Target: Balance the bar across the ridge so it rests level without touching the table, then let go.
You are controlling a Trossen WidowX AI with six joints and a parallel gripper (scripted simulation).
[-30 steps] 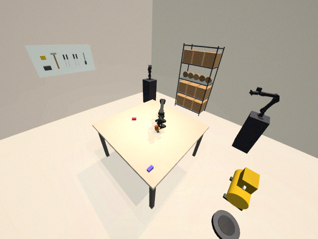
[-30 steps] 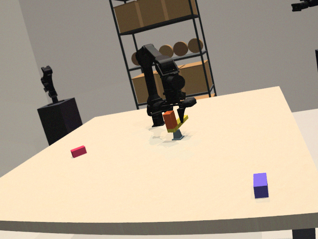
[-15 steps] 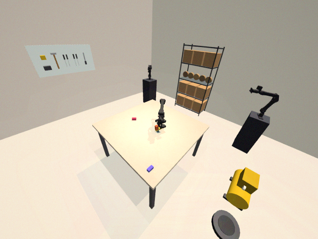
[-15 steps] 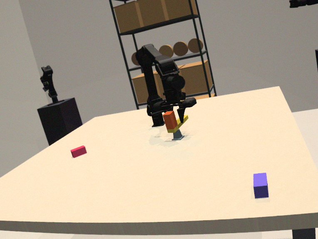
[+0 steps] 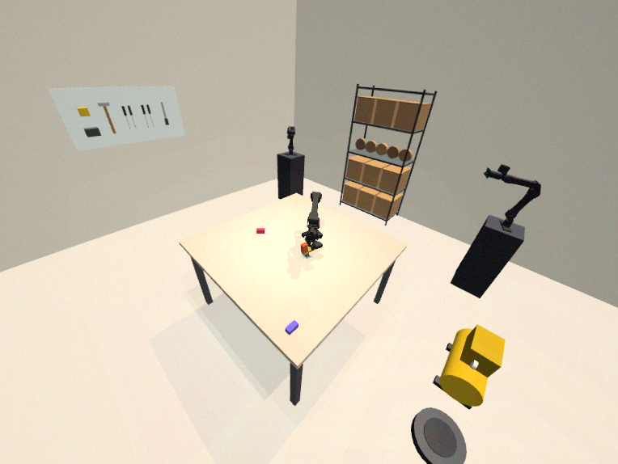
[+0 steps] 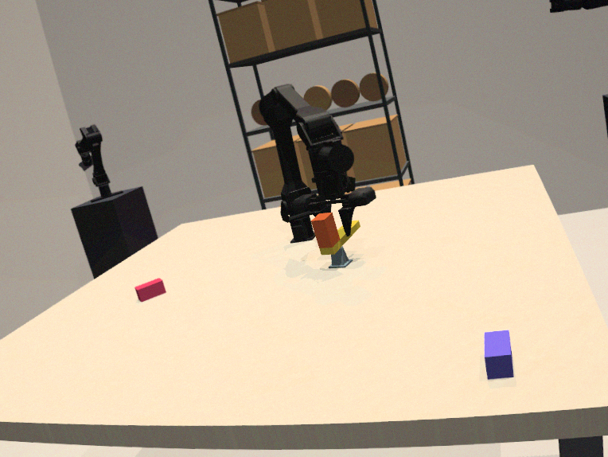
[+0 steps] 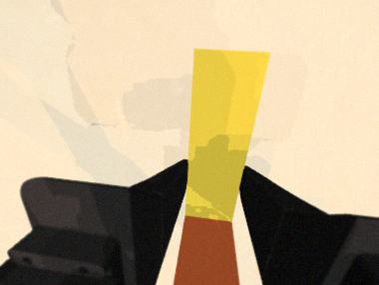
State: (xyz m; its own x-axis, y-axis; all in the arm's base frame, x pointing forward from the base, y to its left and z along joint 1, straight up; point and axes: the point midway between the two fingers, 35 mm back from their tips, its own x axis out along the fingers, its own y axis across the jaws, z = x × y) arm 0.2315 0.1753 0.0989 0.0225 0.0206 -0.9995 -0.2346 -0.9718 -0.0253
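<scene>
The yellow bar [image 6: 352, 228] [image 7: 224, 100] has an orange-red block [image 6: 326, 231] [image 7: 207, 254] [image 5: 304, 247] standing on its near end. My gripper [image 6: 344, 232] [image 7: 213, 168] is shut on the bar, with a fingertip on each long side of it. The grey-blue ridge [image 6: 340, 258] stands on the table [image 6: 294, 353] [image 5: 239, 269] under the bar. In the exterior view the bar lies over the ridge's top, clear of the table. Whether it touches the ridge is hidden, and I cannot tell if it is exactly level.
A crimson block [image 5: 260, 230] [image 6: 150, 290] lies on the table to the left in the exterior view. A violet block [image 5: 291, 326] [image 6: 498, 354] lies near the table's front corner. Shelving [image 5: 382, 154] and two other arms on pedestals stand beyond the table.
</scene>
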